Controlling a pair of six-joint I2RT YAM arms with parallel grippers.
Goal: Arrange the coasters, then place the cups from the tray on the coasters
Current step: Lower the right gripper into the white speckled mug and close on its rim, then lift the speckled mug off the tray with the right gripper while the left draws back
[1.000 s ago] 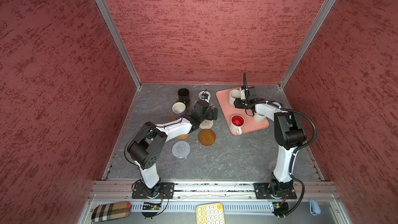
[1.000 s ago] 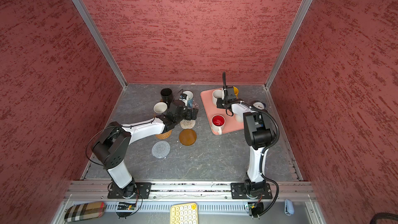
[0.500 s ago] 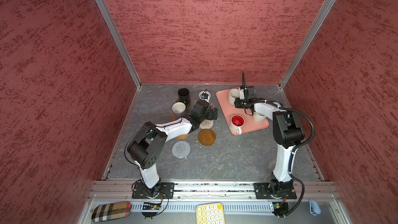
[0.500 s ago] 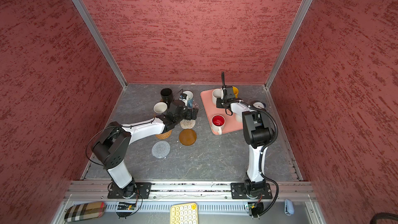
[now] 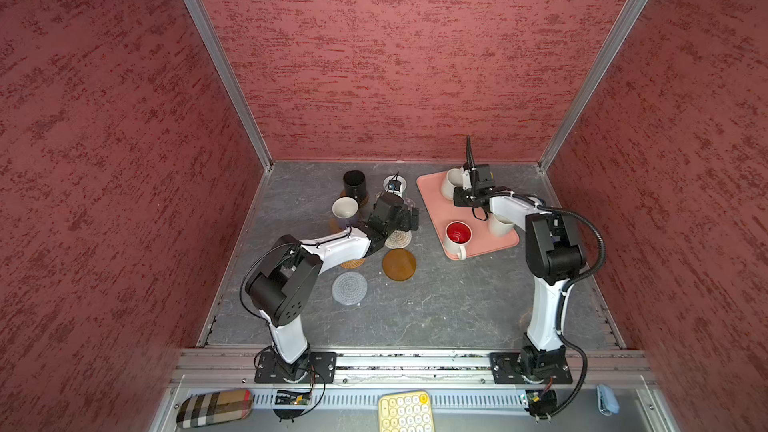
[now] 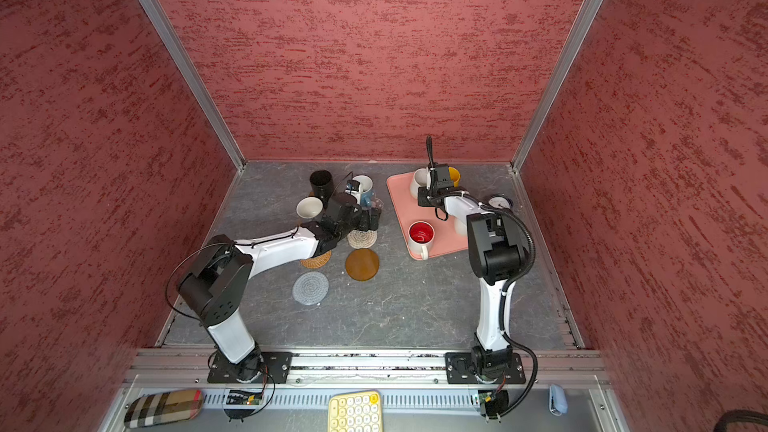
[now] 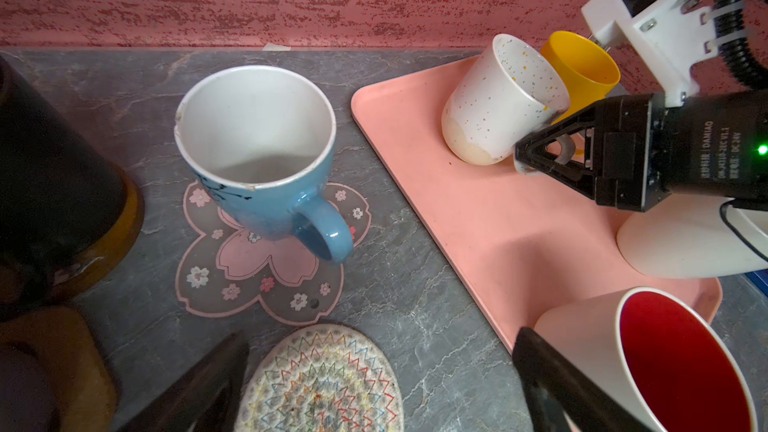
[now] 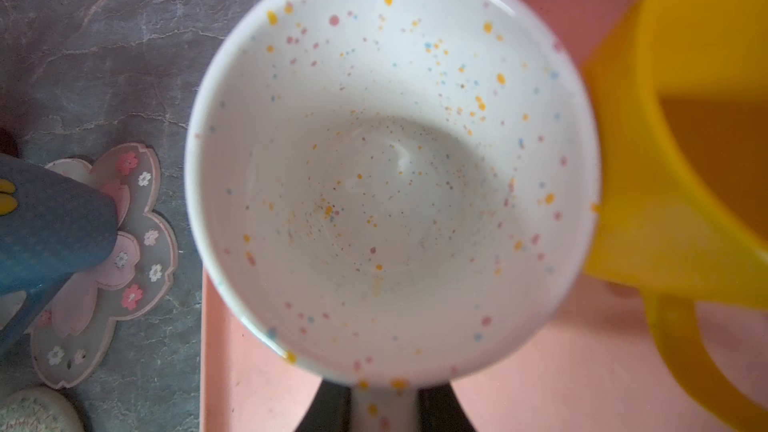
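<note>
The pink tray [image 5: 432, 205] holds a speckled white cup [image 8: 390, 160], a yellow cup [image 8: 685, 118], a cream cup [image 5: 500, 224] and a red-lined white cup [image 5: 457, 236]. My right gripper [image 8: 384, 409] is shut on the speckled cup's handle, as the left wrist view also shows [image 7: 536, 155]. My left gripper [image 7: 382, 338] hangs open over a beige woven coaster [image 7: 320, 380]. A light blue cup [image 7: 257, 147] stands on the pink flower coaster [image 7: 249, 276]. Black [image 5: 354, 187] and lavender [image 5: 345, 209] cups stand left. A brown disc coaster [image 5: 399, 264] and a grey woven coaster [image 5: 349, 288] lie bare.
A tan woven coaster [image 5: 352, 263] lies partly under the left arm. A round clock [image 6: 500, 201] sits right of the tray. A yellow keypad [image 5: 405, 411], a plaid case [image 5: 214, 407] and a small blue object [image 5: 606, 398] lie on the front ledge. Red walls enclose three sides.
The right gripper's jaws have closed in on the speckled cup's handle. The left arm has stayed where it was, still open.
</note>
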